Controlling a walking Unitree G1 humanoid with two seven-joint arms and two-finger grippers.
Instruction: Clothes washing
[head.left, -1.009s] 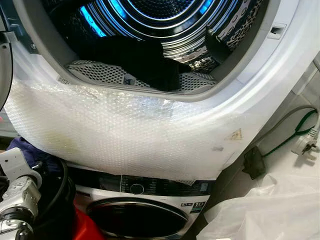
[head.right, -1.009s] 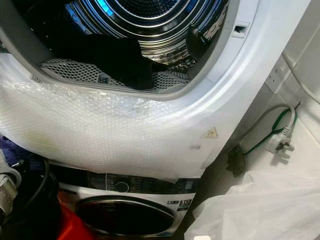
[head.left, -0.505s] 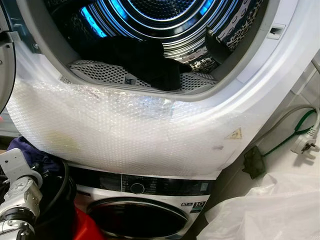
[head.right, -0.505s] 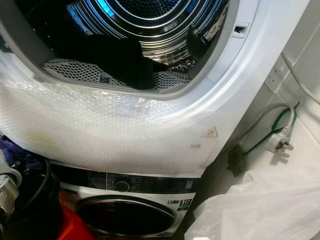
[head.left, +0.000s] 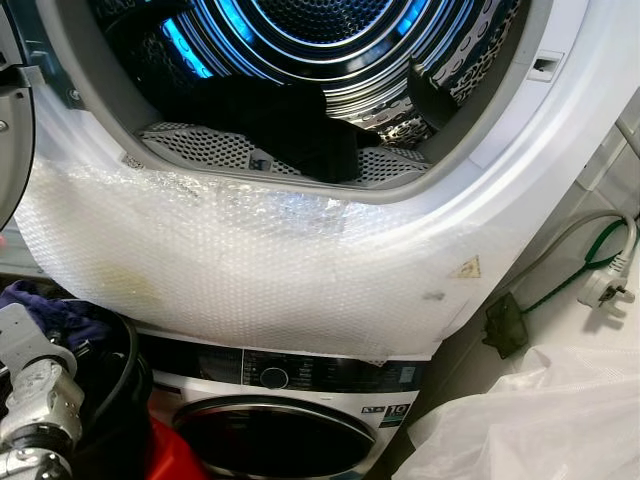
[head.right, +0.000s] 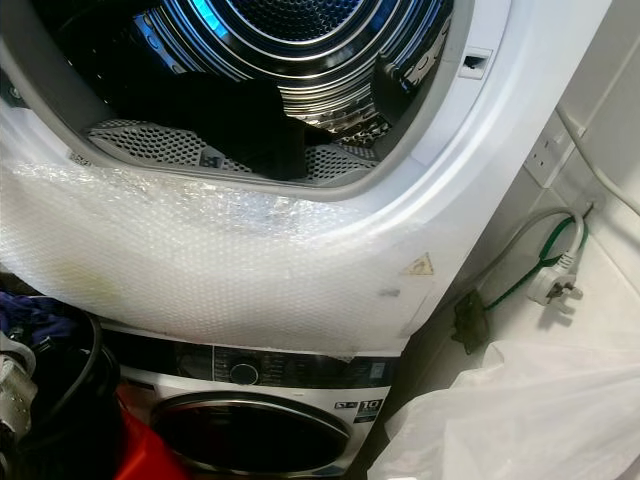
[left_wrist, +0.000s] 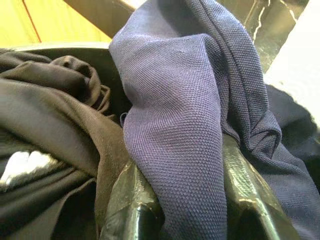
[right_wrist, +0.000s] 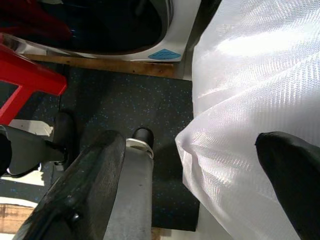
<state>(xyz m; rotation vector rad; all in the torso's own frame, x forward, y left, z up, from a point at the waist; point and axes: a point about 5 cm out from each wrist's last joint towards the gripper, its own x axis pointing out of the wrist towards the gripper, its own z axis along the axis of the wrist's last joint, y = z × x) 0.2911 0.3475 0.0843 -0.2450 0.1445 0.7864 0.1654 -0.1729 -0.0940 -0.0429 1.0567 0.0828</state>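
Framing differs only slightly from one second earlier: the stacked machines sit a little differently in the head views, which is camera motion. The left arm (head.left: 35, 400) sits slightly lower at the left edge, and the navy garment (head.left: 50, 310) bunched above it shows a little more fabric.

Two machines are stacked. The upper dryer (head.left: 300, 260) has its door open; its drum (head.left: 330, 40) is lit blue inside. Bubble wrap (head.left: 250, 270) covers the dryer's lower front panel. One dark garment (head.left: 270, 120) lies at the front bottom of the drum, draped over the perforated lint screen (head.left: 200, 148). A dark drum paddle sticks out from the drum wall on the right.

The lower washing machine (head.left: 290, 420) has its round door shut and one control dial (head.left: 273, 377) on its panel.

In the left wrist view, the left gripper (left_wrist: 185, 195) is clamped on the navy garment (left_wrist: 175, 120), the knit fabric pinched between its two fingers (left_wrist: 132, 200). One brown-black garment (left_wrist: 55, 115) lies just beside it.

In the right wrist view, the right gripper (right_wrist: 200, 170) hangs with its fingers (right_wrist: 85, 185) spread apart, holding nothing, above a dark speckled floor mat (right_wrist: 125, 105) and a white plastic sheet (right_wrist: 250, 75).

One wall plug (head.left: 605, 290) with a green-and-grey cable hangs to the right of the machines. One red object (head.left: 170, 455) stands at the lower left.
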